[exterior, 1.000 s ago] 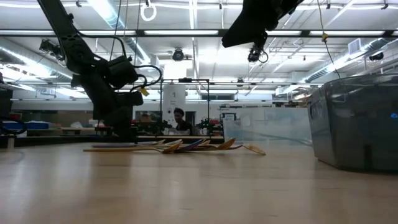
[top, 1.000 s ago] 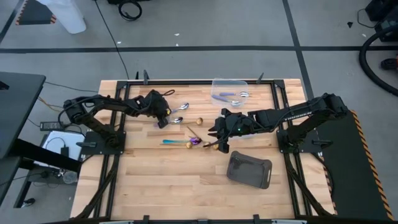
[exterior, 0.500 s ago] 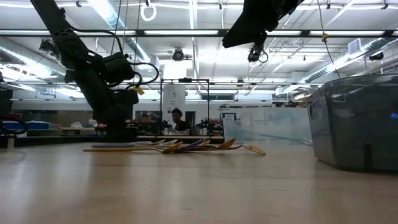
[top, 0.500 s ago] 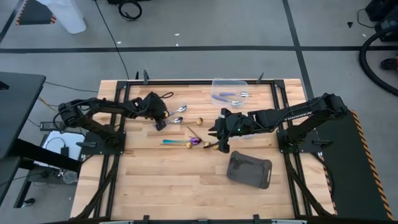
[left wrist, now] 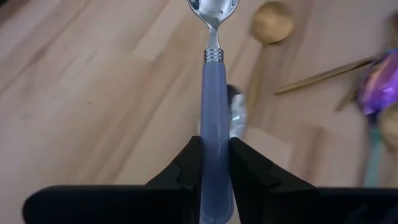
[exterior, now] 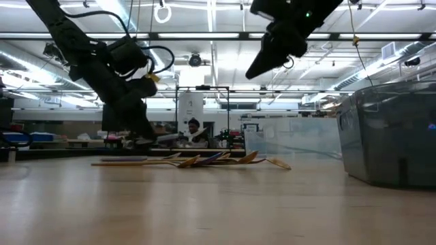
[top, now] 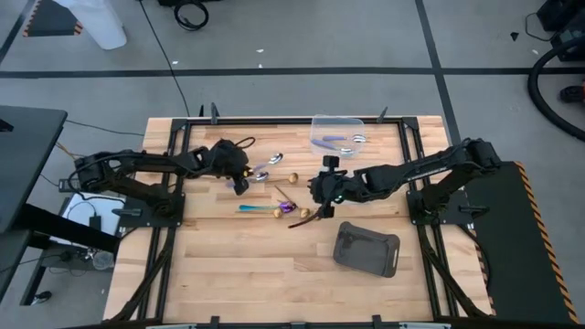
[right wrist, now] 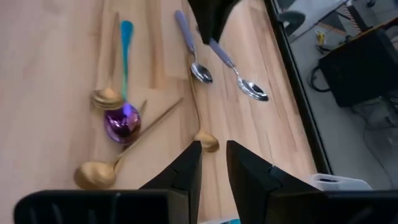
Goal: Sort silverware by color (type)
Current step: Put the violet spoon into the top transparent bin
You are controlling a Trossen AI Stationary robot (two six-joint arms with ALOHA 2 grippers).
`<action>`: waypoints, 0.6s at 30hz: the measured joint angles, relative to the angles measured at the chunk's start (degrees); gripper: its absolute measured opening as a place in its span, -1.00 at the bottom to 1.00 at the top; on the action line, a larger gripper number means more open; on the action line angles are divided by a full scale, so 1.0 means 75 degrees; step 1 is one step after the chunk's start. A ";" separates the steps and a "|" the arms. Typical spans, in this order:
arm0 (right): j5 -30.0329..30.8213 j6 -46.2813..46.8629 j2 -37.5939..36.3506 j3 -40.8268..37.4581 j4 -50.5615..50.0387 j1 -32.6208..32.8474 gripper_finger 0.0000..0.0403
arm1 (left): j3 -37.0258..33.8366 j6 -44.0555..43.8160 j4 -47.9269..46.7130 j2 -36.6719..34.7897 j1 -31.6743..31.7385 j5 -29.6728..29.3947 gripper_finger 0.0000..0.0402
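Observation:
My left gripper (top: 243,175) (left wrist: 216,149) is over the table's left half, shut on a lilac-handled silver spoon (left wrist: 215,93). A second lilac spoon (right wrist: 189,50) lies on the wood beside it. A rainbow teal-purple spoon (top: 265,209) (right wrist: 123,81) and gold spoons (top: 294,178) (right wrist: 93,174) lie flat mid-table. My right gripper (top: 321,199) (right wrist: 214,149) hovers just right of that cluster, open by a narrow gap and touching nothing. More lilac spoons lie in the clear tub (top: 336,122). My left gripper pinches the lilac handle (left wrist: 216,134) between its two fingers, with the fingers lying along the spoon. The spoon sticks out forward past the fingertips, its silver bowl (left wrist: 213,9) leading. It looks lifted clear of the table and roughly level.
A dark grey tray (top: 366,249) sits near the front right. The clear tub stands at the far edge, right of centre. Bare wood lies along the near edge and front left. Black frame rails run along the table's sides.
My left gripper drew slightly toward the table's left, then came back and rose with the lilac spoon. My right gripper shifted a little away from the near edge toward the middle of the table and turned, its fingers now slanting.

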 joint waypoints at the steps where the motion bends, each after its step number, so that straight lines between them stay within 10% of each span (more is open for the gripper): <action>1: 0.0019 -0.0023 0.0108 0.0000 -0.0005 0.0000 -0.58 | 0.0000 -0.0132 0.0069 0.0000 -0.0098 0.0000 -0.69; 18: 0.0842 -0.1876 0.2034 0.1874 -0.0833 0.0201 -0.41 | 0.0017 -0.1748 0.0659 -0.0012 -0.1840 -0.0263 -0.69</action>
